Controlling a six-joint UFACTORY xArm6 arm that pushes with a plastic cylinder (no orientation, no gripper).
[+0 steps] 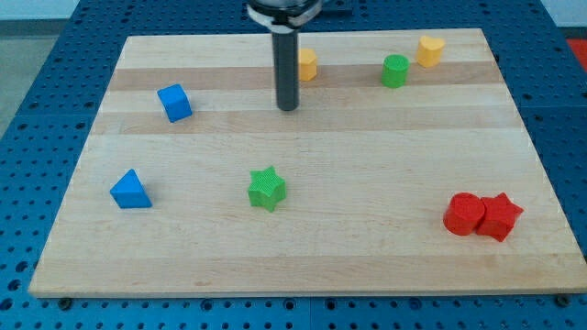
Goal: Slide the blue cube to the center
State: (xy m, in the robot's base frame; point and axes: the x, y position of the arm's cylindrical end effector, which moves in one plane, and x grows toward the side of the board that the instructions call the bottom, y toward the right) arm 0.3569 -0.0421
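The blue cube (174, 103) sits on the wooden board (303, 266) at the view's upper left. My tip (288, 108) is the lower end of the dark rod, near the board's top middle. It stands well to the right of the blue cube, at about the same height in the view, and apart from it.
A blue triangular block (130, 191) lies at the left. A green star (267, 188) lies below my tip. A yellow block (307, 64) sits just right of the rod, partly hidden. A green cylinder (395, 71) and yellow block (429, 50) lie top right. A red cylinder (464, 214) touches a red star (499, 216) at the lower right.
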